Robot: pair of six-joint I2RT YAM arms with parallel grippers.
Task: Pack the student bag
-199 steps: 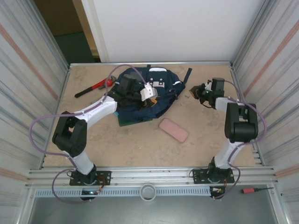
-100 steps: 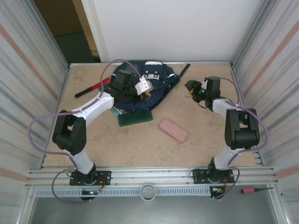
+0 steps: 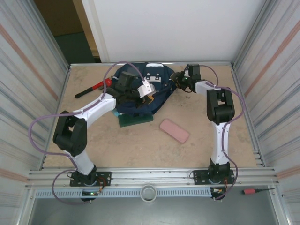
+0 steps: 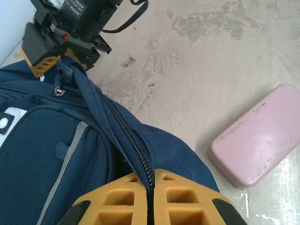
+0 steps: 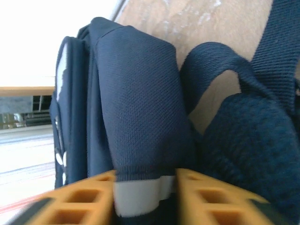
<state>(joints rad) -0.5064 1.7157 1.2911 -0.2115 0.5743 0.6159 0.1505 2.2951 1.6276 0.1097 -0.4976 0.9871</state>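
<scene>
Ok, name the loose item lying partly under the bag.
The flat green item, far edge under the student bag; the pink case and red wrench lie uncovered.

Nipped tight on the zip ridge of the navy student bag (image 4: 56,150) with the left pincer (image 4: 151,187) at the bottom edge, orange fingers (image 4: 117,199) either side of the teeth. Met at its upper corner, beside a zip pull, by the right pincer (image 4: 61,61). To the right, flat on the mottled bench (image 4: 197,61), apart from the bag, a pink case (image 4: 258,140).
</scene>
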